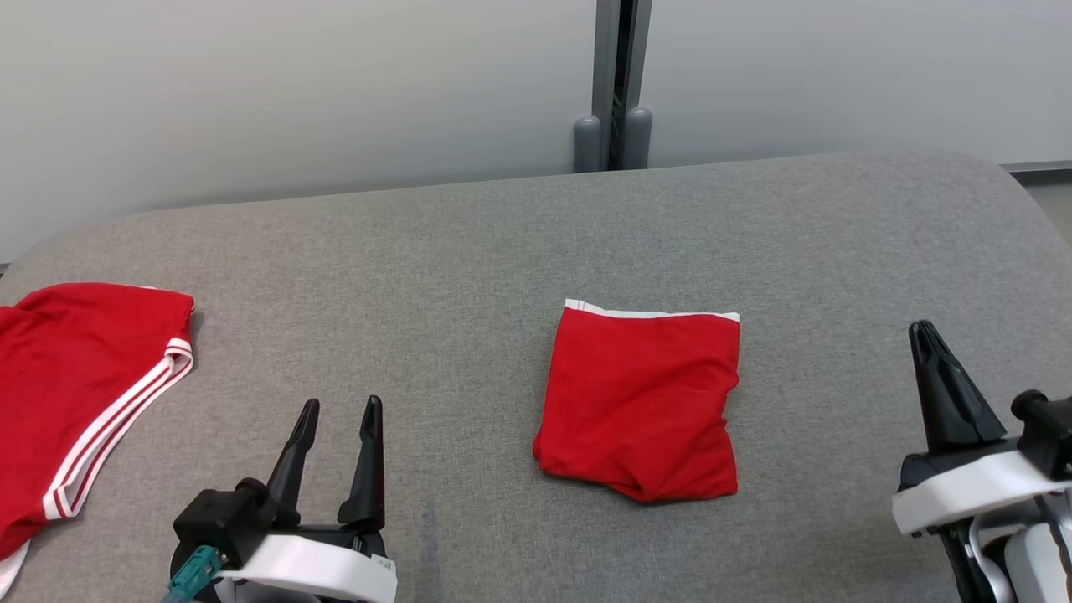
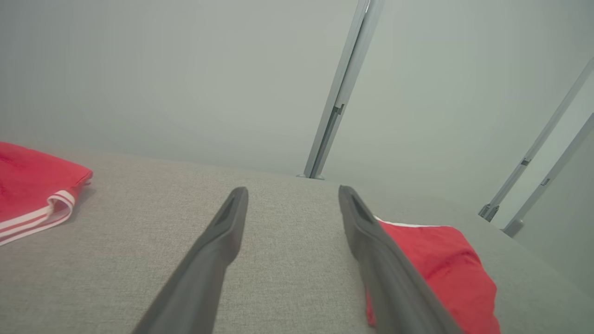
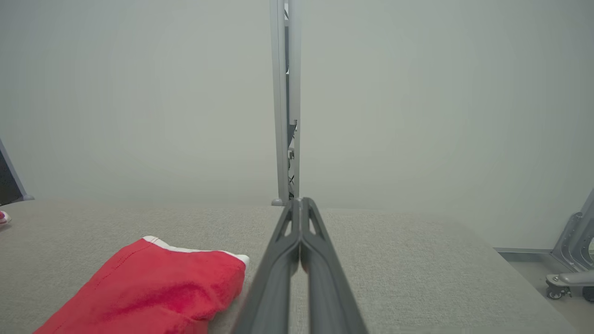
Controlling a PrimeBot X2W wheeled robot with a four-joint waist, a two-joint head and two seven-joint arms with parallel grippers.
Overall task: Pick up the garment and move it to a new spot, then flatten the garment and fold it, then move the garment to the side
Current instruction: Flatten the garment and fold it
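Observation:
A red garment [image 1: 641, 402] with a white edge lies folded into a compact square near the middle of the grey table [image 1: 502, 251]. The left wrist view shows it [image 2: 441, 264] past the right finger, and the right wrist view has it [image 3: 158, 287] at lower left. My left gripper [image 1: 337, 414] is open at the lower left, its fingers empty and well left of the garment. At the far right my right gripper [image 1: 924, 333] is shut on nothing, tips pressed together [image 3: 300, 204], apart from the garment.
A second red garment with white stripes [image 1: 79, 394] lies spread at the table's left edge, also in the left wrist view [image 2: 32, 190]. A grey post [image 1: 615, 84] stands behind the table against a pale wall. A wheeled metal base [image 3: 571, 273] stands on the floor to the right.

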